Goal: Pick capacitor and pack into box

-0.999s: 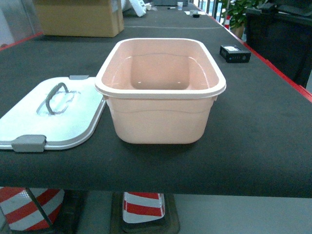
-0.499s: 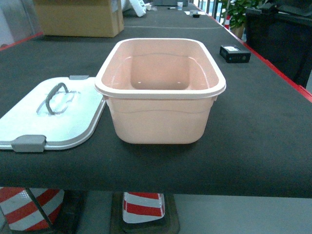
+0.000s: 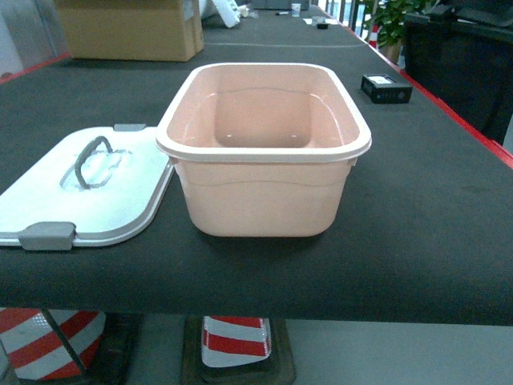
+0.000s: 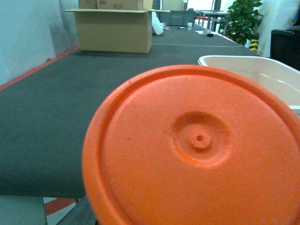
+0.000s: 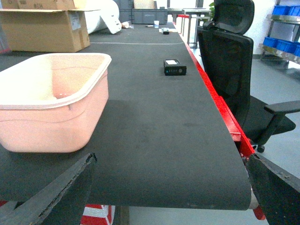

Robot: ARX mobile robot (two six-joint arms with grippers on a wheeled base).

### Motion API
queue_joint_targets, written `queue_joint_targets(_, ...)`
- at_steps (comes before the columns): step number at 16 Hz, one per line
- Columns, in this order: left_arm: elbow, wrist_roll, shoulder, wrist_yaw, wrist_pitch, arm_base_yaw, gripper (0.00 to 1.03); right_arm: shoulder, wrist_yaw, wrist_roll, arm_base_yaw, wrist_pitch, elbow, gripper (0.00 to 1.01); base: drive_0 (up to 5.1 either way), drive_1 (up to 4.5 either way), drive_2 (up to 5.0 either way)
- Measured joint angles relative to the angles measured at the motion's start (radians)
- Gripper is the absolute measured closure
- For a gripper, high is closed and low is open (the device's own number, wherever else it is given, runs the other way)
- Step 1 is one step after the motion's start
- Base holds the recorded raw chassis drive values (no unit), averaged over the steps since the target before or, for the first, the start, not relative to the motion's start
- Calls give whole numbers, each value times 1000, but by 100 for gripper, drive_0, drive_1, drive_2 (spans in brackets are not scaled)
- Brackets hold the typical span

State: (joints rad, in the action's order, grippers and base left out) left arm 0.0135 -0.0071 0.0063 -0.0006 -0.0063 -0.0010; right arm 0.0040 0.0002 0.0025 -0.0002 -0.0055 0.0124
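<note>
Nothing has moved since the earlier head frames, as far as I can see; everything sits exactly where it was.

Biggest thing here is the long black table (image 3: 433, 233). The box (image 3: 264, 152), the peach-pink tub with the white rim, stands upright in the middle of it near the front edge, open on top, and looks empty inside. Its white lid (image 3: 88, 192) lies flat just left of the box, nearly touching the rim, grey handle facing up and a grey clip at its near corner. Behind the box, off to the left, there's a brown cardboard carton (image 3: 132, 28). Behind it to the right, well apart, a small black device (image 3: 386, 87) with a white label sits close to the table's red edge. A black office chair (image 5: 234, 56) is beyond that edge, right of the box.

The left wrist view is mostly filled by a round orange disc (image 4: 197, 150), with the box rim peeking in behind it on the right. I can't pick out a capacitor anywhere. Neither gripper shows in the head view, and the left wrist view doesn't show any fingers, so I can't tell how open that one is or if it holds anything; the right one is wide open and empty.
</note>
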Motion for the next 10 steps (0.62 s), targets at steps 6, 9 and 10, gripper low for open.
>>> queue_joint_targets(6, 2, 18, 246, -461, 197, -235, 59, 0, 0, 0, 0, 1, 0, 3, 0, 0, 0)
queue_joint_targets(9, 108, 60, 724, -409, 688, -167, 59, 0, 0, 0, 0, 2, 0, 3, 0, 0, 0)
queue_joint_targets(10, 186, 66, 887, -362, 819, -172, 59, 0, 0, 0, 0, 0, 0, 3, 0, 0, 0)
